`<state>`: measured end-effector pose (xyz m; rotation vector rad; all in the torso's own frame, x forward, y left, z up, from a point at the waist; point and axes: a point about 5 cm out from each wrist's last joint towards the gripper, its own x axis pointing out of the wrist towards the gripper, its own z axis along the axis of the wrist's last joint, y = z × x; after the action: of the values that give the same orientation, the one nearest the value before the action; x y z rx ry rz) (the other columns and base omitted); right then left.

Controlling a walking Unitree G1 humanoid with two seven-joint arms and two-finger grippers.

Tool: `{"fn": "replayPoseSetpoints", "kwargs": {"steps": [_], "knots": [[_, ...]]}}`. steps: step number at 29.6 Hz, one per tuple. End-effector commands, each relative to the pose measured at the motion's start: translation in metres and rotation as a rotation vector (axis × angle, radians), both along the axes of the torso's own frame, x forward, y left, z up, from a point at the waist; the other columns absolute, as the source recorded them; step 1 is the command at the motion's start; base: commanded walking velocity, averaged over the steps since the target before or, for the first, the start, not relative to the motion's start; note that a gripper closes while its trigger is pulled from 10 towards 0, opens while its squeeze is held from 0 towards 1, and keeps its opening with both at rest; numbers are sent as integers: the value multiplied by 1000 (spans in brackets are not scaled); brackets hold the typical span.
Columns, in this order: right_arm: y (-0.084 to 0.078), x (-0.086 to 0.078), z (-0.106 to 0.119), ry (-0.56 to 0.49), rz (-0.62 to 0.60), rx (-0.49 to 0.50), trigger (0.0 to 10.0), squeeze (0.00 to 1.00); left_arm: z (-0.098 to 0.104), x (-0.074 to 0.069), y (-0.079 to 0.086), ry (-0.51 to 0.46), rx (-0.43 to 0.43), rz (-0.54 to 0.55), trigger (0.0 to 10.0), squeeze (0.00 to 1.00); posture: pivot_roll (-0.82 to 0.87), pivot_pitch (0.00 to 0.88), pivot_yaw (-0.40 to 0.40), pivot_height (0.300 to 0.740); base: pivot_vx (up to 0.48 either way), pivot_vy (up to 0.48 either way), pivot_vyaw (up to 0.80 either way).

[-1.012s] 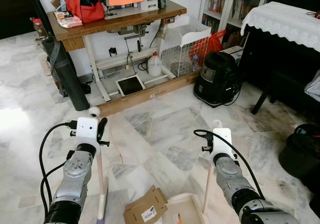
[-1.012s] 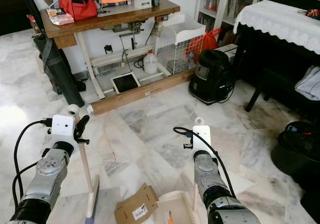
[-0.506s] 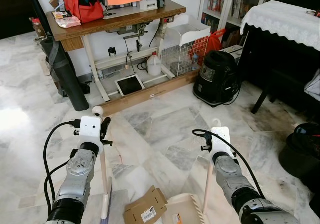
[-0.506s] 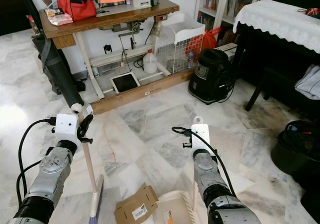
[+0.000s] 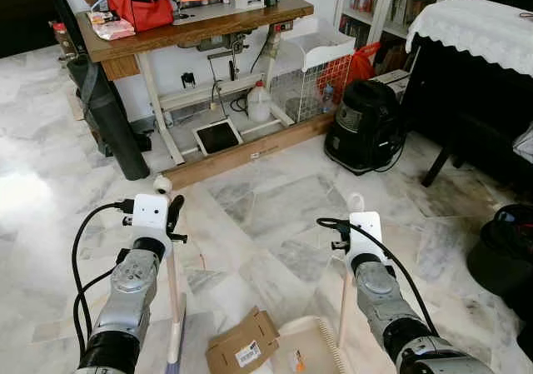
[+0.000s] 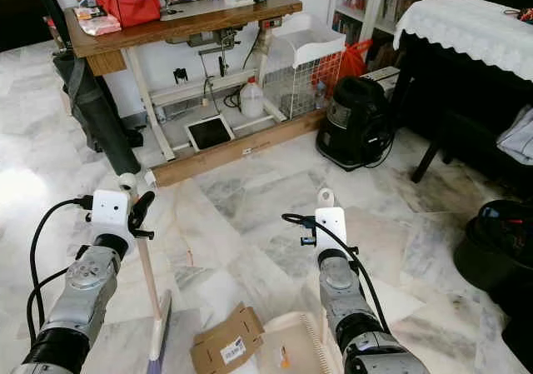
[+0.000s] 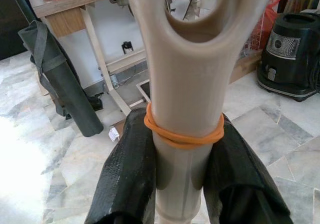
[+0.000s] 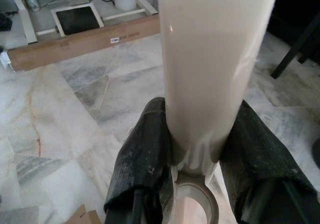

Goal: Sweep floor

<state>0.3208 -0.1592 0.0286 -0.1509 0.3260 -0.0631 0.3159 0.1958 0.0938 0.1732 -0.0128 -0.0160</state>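
Beige broom handle [image 7: 186, 109] clamped in left pincer [image 7: 186, 184]; right pincer [image 8: 195, 169] grips dustpan handle [image 8: 215, 59]; dustpan [image 5: 304, 353] cropped.

Both silver arms are being held forward and low, forearms raised, wrists pointing forward, the left about level and the right tilted down. The left gripper [image 7: 182, 184] is being kept level with the left side of the body; its jaws are being pressed against opposite sides of a beige handle [image 7: 185, 99], the black fingers [image 7: 131, 174] lying flat on it. The right gripper [image 8: 197, 164] is being held somewhat lower on the right; its jaws are likewise being clamped on a pale handle [image 8: 215, 59]. Black cables are being looped from each wrist housing back along the forearm.
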Motion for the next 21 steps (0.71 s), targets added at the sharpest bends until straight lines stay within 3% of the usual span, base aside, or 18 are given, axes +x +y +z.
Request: {"fn": "replayPoseSetpoints", "kwargs": {"steps": [1, 21], "knots": [[1, 2, 4, -39, 0, 12, 10000, 0, 6, 1, 4, -28, 18, 4, 10000, 0, 59, 6, 35, 740, 0, 0, 0], [8, -4, 1, -73, 0, 81, 10000, 0, 7, 1, 7, -30, 31, 1, 10000, 0, 67, 3, 46, 740, 0, 0, 0]]}}
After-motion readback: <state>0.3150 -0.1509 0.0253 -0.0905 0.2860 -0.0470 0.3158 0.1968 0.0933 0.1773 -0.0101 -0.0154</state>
